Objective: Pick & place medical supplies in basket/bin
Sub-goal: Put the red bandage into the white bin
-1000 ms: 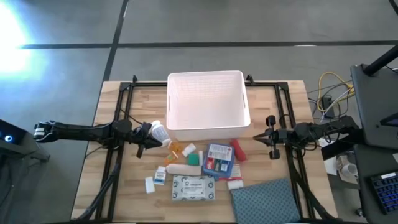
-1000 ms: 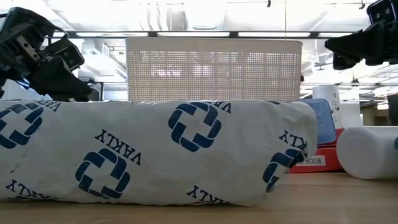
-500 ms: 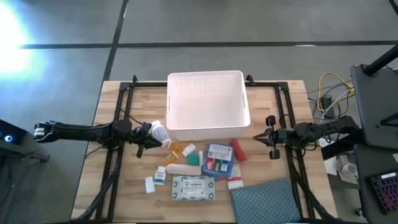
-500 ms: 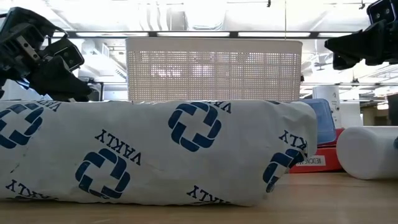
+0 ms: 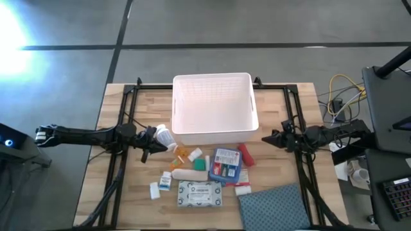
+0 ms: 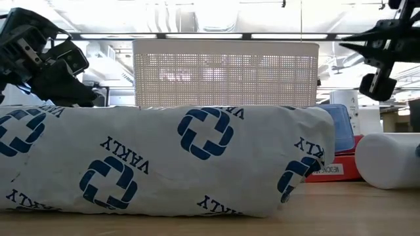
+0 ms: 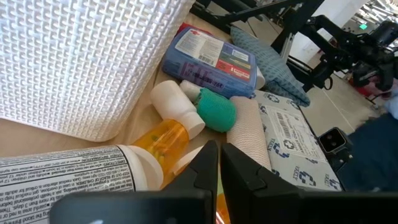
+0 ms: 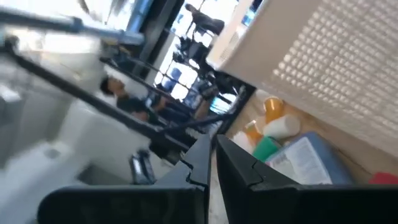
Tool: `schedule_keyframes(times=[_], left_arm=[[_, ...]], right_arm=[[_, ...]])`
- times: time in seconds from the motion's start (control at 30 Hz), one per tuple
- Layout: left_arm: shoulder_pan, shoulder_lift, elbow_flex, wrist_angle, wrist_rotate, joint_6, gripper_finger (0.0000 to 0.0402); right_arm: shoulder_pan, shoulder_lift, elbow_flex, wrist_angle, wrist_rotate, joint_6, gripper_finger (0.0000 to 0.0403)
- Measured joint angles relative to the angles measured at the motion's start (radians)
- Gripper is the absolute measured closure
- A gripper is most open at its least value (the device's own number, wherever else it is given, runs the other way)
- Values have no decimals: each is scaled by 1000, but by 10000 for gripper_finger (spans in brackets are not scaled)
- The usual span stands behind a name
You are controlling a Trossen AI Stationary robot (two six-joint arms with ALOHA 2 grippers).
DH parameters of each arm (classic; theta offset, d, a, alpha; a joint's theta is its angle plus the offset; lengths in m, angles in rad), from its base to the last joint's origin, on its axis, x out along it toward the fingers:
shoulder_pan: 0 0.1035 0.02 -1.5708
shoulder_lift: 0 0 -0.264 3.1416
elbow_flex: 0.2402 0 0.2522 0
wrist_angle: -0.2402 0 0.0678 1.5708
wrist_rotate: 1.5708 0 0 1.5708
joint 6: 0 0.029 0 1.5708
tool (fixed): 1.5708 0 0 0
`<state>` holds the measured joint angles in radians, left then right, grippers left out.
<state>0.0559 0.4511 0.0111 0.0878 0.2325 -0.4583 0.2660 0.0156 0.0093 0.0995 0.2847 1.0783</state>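
Observation:
The white lattice basket stands at the table's far middle. In front of it lie the medical supplies: a white pill bottle, an orange vial, a white roll, a blue-red-white box, a red tube and a flat packet. My left gripper is shut and hovers beside the pill bottle, its tips over the orange vial. My right gripper is shut and hangs level, right of the basket, holding nothing.
A blue-grey textured cloth lies at the near right corner. Two small bottles sit left of the packet. Black frame rails run along both table sides. In the low view the packet fills the foreground before the basket.
My right gripper has rolled about its own pointing line without shifting place; it stays shut. Nothing on the table has moved.

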Motion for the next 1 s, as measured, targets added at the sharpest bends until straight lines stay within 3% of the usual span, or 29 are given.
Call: schedule_keyframes(times=[0.1, 0.27, 0.33, 0.5, 0.8, 1.0], left_arm=[[0, 0, 0, -1, 0, 0, 401], [0, 0, 0, -1, 0, 0, 401], [0, 0, 0, -1, 0, 0, 401], [1, 0, 0, -1, 0, 0, 401], [1, 0, 0, -2, 0, 0, 401], [1, 0, 0, -2, -1, 101, 401]], right_arm=[[0, 0, 0, 23, 16, -30, 385], [0, 15, 0, 31, 221, 37, 385], [0, 28, 0, 33, 245, 82, 385], [0, 123, 1, 30, 86, 251, 385], [13, 441, 1, -35, -225, 642, 385], [13, 617, 89, -37, -382, 654, 385]])
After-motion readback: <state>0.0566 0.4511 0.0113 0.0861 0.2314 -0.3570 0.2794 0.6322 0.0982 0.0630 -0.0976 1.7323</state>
